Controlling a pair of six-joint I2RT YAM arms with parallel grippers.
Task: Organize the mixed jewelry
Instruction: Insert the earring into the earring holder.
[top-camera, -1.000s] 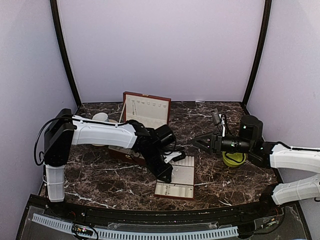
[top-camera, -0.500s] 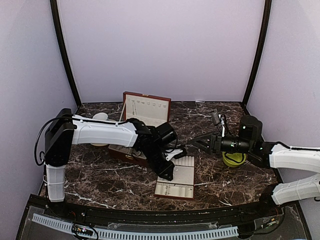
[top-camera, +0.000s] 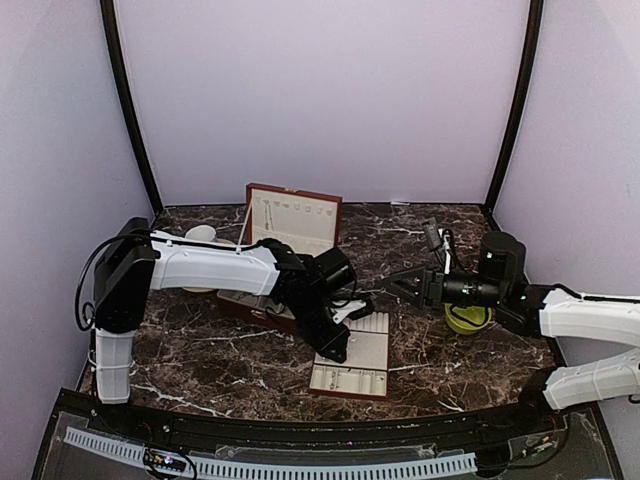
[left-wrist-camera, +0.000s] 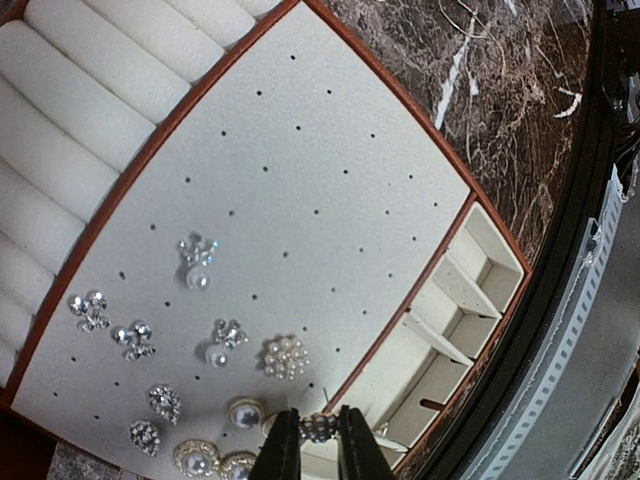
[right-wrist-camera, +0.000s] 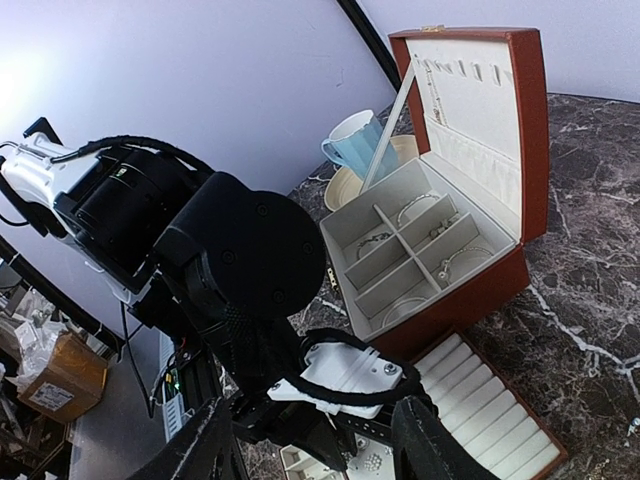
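My left gripper (left-wrist-camera: 318, 450) is shut on a small pearl-cluster stud (left-wrist-camera: 318, 428), held just above the near edge of the cream perforated panel of the flat tray (left-wrist-camera: 300, 150). Several studs sit pinned on that panel, among them a pearl cluster (left-wrist-camera: 284, 357) and crystal bows (left-wrist-camera: 197, 250). In the top view the left gripper (top-camera: 335, 345) hangs over the tray (top-camera: 368, 350). My right gripper (top-camera: 397, 284) is open and empty, in the air right of the tray, facing the left wrist (right-wrist-camera: 240, 265). The reddish-brown box (right-wrist-camera: 440, 250) stands open with thin chains and hoops in its compartments.
A yellow-green cup (top-camera: 468, 318) stands under the right arm. A blue mug on a saucer (right-wrist-camera: 352, 142) stands left of the box. The tray has ring rolls (left-wrist-camera: 80, 110) and small end compartments (left-wrist-camera: 455, 300). The table's front edge (left-wrist-camera: 590, 250) is close by.
The left gripper has shifted slightly over the tray's near part. The right arm has barely moved.
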